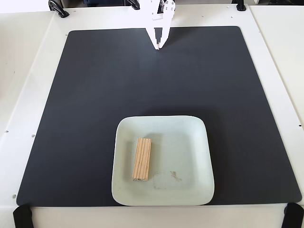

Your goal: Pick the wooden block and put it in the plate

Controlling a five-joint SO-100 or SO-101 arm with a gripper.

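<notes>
While the white table [28, 71] fills the fixed view from edge to edge, most of its top is covered by a large black mat [95, 95] with rounded corners, which lies flat and reaches from just below the arm's base at the top of the picture down nearly to the near edge. On the lower middle of that mat sits the plate [190, 142], a pale mint-white rounded square with a shallow raised rim; its bare surface carries a faint smudge near the lower middle. Inside the plate, on its left half, lies the wooden block [142, 159], a pale tan piece with grain lines running along its length. It rests flat, its long side pointing away from the camera with only a slight tilt, clear of the plate's rim on every side and just left of the smudge. At the top of the picture, well apart from the plate, the white gripper [158, 46] hangs with its tips pointing down over the far edge of the mat. Its two fingers meet at a narrow point with no gap showing between them, so the jaws look clenched and they grasp nothing. Black clamps [58, 8] sit along the table's far edge.
</notes>
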